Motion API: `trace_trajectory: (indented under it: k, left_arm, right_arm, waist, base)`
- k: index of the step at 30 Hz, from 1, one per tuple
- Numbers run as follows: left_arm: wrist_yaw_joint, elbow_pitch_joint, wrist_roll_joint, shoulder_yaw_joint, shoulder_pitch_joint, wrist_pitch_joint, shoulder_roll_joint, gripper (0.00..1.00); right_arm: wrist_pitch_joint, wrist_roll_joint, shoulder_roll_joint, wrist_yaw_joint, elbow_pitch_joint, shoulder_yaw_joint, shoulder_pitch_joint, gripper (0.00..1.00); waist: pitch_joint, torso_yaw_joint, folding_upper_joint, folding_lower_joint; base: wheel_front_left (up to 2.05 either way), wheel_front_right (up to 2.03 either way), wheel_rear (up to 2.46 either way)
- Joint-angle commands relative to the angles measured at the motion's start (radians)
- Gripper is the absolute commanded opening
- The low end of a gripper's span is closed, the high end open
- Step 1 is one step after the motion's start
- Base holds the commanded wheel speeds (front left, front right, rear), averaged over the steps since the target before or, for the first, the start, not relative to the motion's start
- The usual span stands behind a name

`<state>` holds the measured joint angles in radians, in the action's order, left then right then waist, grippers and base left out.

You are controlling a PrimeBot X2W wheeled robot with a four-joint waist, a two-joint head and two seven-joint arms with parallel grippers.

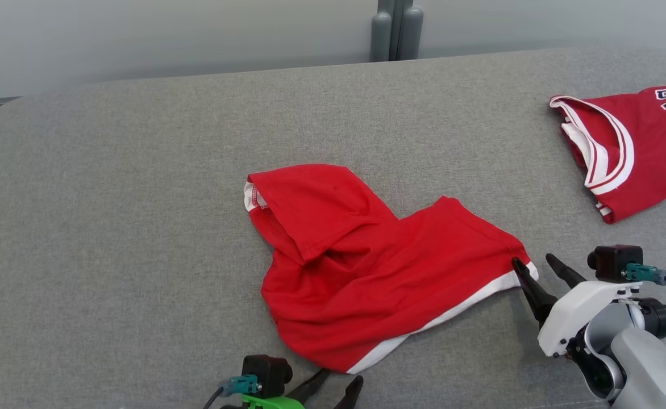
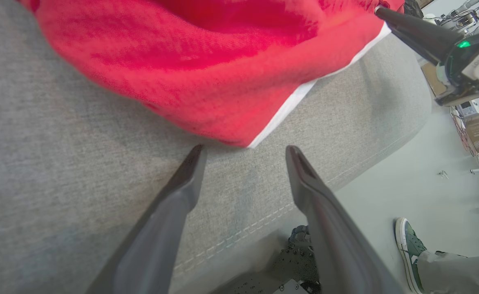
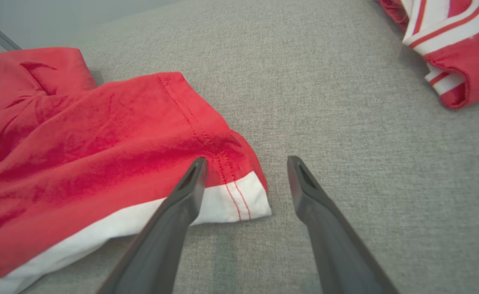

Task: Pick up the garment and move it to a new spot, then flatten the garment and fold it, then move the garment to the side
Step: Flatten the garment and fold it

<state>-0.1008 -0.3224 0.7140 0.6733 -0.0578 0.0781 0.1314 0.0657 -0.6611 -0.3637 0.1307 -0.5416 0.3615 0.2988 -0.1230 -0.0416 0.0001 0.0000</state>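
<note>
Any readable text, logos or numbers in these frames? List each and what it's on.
"LLS": dark letters edged in white, turned sideways and cut off by the frame edge, on the red jersey at the head view's right.
Red garment: no text visible.
Cardboard boxes, left wrist view: any print is too small to read.

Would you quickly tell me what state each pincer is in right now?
Left pincer: open, empty, just short of the red garment.
Right pincer: open, empty, at the garment's white-edged corner.
</note>
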Motion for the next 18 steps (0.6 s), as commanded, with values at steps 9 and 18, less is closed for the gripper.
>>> trace_trajectory:
  k: [9, 18]
  left_arm:
    - [-0.019, -0.068, 0.017, 0.025, -0.065, -0.033, -0.028, 1.0]
    - [-0.026, -0.132, 0.038, 0.051, -0.103, -0.055, -0.038, 0.47]
  right_arm:
    - [-0.015, -0.079, -0.013, 0.0, -0.053, 0.102, 0.055, 1.0]
    - [0.0, -0.136, -0.019, 0.0, -0.089, 0.171, 0.083, 0.0]
  waist:
    - [-0.021, -0.005, -0.0001, 0.0]
    - [-0.032, -0.009, -0.0001, 0.0]
  base:
    - [0.0, 0.0, 0.0]
    - [0.0, 0.0, 0.0]
